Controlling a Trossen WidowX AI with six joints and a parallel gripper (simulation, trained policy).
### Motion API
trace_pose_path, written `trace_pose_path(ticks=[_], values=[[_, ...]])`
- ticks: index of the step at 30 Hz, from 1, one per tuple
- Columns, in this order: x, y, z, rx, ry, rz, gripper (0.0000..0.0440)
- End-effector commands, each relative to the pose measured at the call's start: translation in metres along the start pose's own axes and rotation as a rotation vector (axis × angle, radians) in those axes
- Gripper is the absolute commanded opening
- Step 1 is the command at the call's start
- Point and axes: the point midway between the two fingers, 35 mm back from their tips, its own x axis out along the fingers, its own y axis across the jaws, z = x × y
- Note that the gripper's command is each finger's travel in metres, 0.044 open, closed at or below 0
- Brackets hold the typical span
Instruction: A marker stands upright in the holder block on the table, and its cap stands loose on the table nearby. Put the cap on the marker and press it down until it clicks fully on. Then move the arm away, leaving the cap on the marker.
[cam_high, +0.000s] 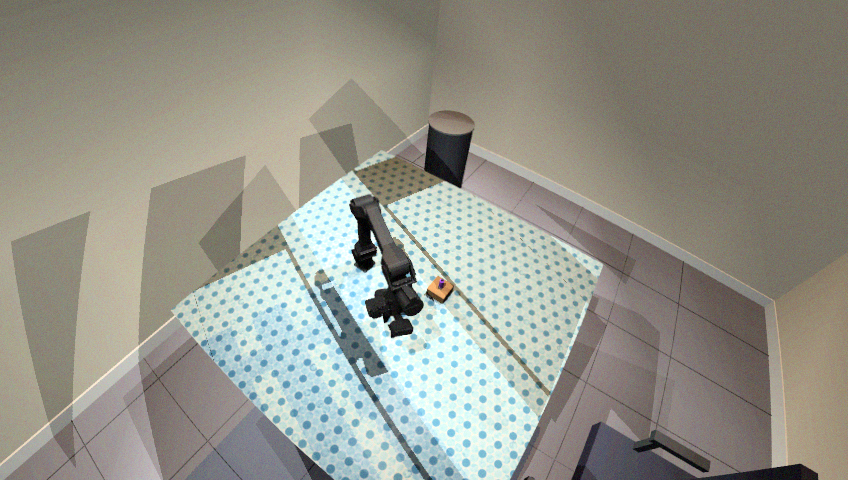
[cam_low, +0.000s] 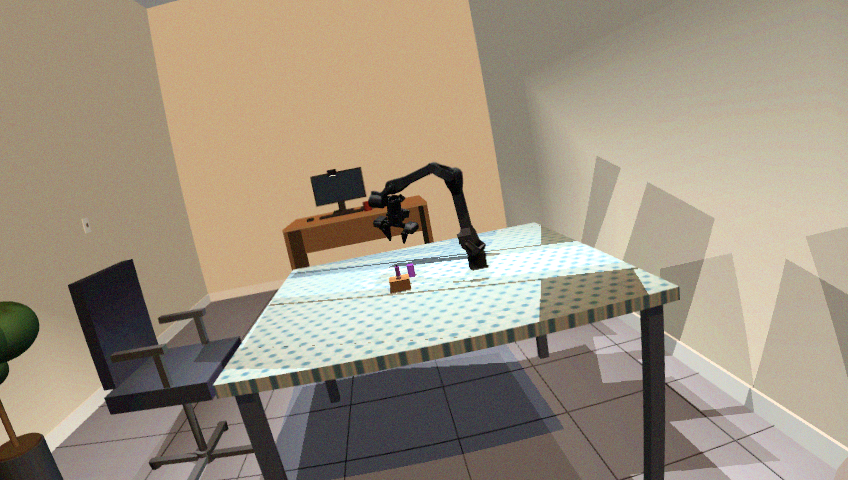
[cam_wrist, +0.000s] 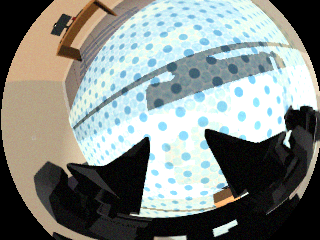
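The orange holder block (cam_high: 439, 290) (cam_low: 399, 284) sits on the table, and its edge (cam_wrist: 223, 197) shows behind a finger in the wrist view. The purple marker (cam_high: 441, 283) (cam_low: 397, 271) stands upright in it; I cannot see it in the wrist view. The purple cap (cam_low: 410, 270) stands upright on the table, just behind and right of the block in the exterior view. The arm hides it in the top view, and I cannot see it in the wrist view. My gripper (cam_high: 387, 320) (cam_low: 397, 240) (cam_wrist: 177, 136) is open and empty, pointing down above the table, higher than marker and cap.
The dotted table (cam_high: 493, 237) (cam_low: 464, 309) carries the arm's base, with hard shadows across its top. A dark round bin (cam_high: 447, 154) stands on the floor beyond a corner. A chair (cam_low: 172, 356) stands beside the table, and a desk (cam_low: 351, 226) with a monitor (cam_low: 338, 186) stands behind.
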Motion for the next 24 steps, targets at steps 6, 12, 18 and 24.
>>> trace_pose_path(ticks=[6, 12, 18, 24], values=[[0.007, -0.012, -0.022, -0.001, 0.058, -0.087, 0.0314], [0.009, -0.021, -0.035, -0.002, 0.095, -0.138, 0.0314], [0.009, -0.03, -0.048, -0.006, 0.131, -0.189, 0.0314], [0.008, -0.039, -0.06, -0.012, 0.166, -0.239, 0.0315]])
